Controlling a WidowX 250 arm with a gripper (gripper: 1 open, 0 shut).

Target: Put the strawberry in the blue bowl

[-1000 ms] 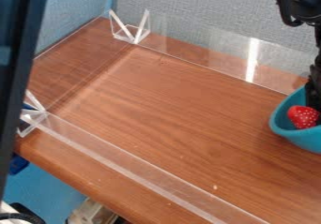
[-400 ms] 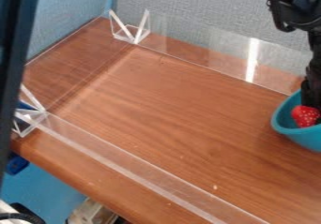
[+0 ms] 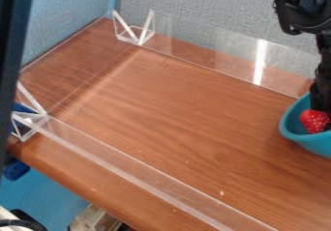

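Note:
The blue bowl [image 3: 300,134] sits at the right edge of the wooden table, cut off by the frame. The strawberry [image 3: 315,122], red and small, lies inside it against the near wall. My gripper [image 3: 322,101] reaches down into the bowl from the dark arm at the top right, just above the strawberry. Only one dark finger [image 3: 319,85] shows; the rest is cut off by the frame's edge, so the jaws' state is hidden. I cannot tell whether the finger touches the strawberry.
A low clear acrylic wall [image 3: 220,43] rings the wooden table [image 3: 168,109], with white corner brackets at the back [image 3: 135,28] and front left [image 3: 26,122]. A dark post [image 3: 15,42] crosses the left foreground.
The upper part of the arm has shifted slightly left. The strawberry stays in the bowl under the gripper.

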